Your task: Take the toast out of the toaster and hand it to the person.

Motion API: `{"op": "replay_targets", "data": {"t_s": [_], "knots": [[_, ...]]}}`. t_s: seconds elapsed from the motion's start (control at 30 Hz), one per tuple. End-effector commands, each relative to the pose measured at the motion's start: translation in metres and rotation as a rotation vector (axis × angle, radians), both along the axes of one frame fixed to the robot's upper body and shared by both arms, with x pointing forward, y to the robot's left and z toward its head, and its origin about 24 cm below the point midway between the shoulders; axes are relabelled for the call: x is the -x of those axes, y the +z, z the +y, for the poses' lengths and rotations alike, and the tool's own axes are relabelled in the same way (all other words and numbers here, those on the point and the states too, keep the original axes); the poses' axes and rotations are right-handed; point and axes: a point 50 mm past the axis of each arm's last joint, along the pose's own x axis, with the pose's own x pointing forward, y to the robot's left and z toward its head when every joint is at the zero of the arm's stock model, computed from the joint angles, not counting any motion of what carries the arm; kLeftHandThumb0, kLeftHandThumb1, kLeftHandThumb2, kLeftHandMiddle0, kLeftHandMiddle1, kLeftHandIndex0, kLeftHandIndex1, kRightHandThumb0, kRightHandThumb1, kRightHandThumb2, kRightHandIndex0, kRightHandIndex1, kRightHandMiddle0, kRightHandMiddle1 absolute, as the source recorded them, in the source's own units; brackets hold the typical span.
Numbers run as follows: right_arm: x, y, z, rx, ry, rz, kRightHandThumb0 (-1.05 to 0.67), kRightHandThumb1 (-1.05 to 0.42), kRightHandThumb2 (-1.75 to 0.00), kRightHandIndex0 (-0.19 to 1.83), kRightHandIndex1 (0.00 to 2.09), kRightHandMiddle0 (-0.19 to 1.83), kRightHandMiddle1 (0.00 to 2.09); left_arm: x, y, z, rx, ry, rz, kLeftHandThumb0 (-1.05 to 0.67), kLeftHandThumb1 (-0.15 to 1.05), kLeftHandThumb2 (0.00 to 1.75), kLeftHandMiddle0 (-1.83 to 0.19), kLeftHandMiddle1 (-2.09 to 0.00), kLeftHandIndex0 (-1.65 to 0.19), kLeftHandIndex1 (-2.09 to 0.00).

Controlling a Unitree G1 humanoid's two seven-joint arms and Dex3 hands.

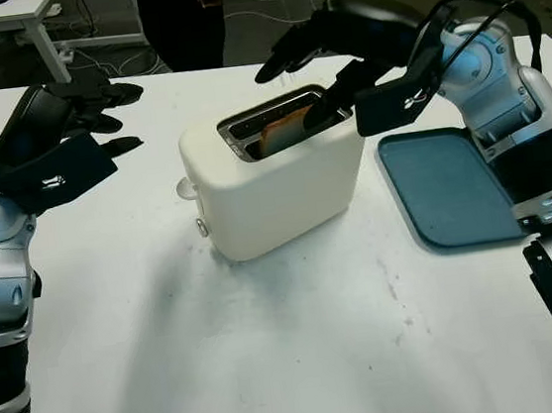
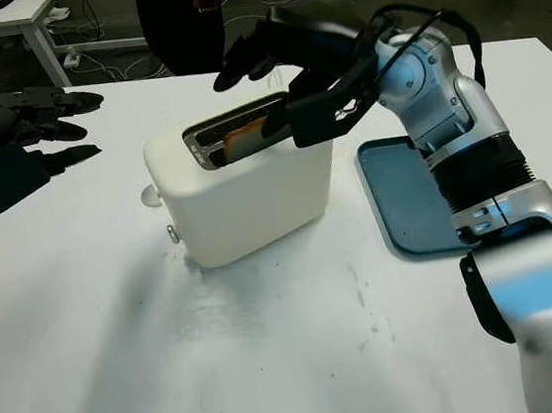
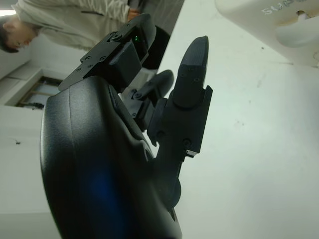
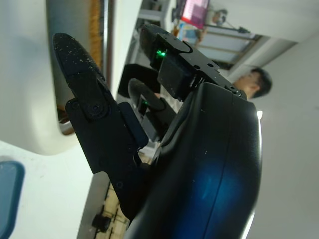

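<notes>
At frame centre, the released right hand point(image 1: 316, 77) should straddle the toast point(image 1: 282, 131) in the white toaster point(image 1: 273, 182), pinching squarely; the left hand point(image 1: 67, 126) waits released, upper left.

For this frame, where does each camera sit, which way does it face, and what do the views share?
Left eye view: on the head, looking down at the table; both arms enter; right hand over the toaster.
Right eye view: same scene, slightly offset; toast in the slot, tray beside.
Left wrist view: by the open left hand, facing the toaster's side and a person.
Right wrist view: beside the right hand, facing the slot.
Shared: toaster in all four.
</notes>
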Motion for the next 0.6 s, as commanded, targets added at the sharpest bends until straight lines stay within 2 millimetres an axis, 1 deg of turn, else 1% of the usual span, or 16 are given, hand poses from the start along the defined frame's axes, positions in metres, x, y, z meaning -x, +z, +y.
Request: {"op": "replay_targets", "data": {"t_s": [0.0,0.13,0.5,0.57], "knots": [[-0.002,-0.007,0.003,0.014,0.007,-0.003,-0.5,-0.67,0.0,0.78,0.18,0.84,0.03,0.001,-0.001,0.0,-0.003,0.0,0.005,-0.35,0.92,0.03,-0.59,-0.5,-0.71,0.0],[-0.004,-0.015,0.002,0.03,0.002,0.011,-0.45,-0.65,0.0,0.79,0.19,0.84,0.03,0.001,-0.002,0.0,-0.001,-0.002,0.005,-0.33,0.92,0.03,-0.59,-0.5,-0.71,0.0],[-0.007,-0.033,0.003,0.098,-0.015,0.017,-0.41,-0.73,-0.02,0.79,0.21,0.84,0.02,0.002,-0.003,-0.001,-0.005,0.002,0.013,-0.33,0.92,0.03,-0.59,-0.5,-0.7,0.0],[-0.007,-0.036,0.004,0.091,-0.011,0.014,-0.38,-0.74,-0.01,0.81,0.23,0.86,0.03,0.002,-0.003,0.0,-0.007,0.001,0.01,-0.34,0.92,0.03,-0.6,-0.5,-0.71,0.0]]}}
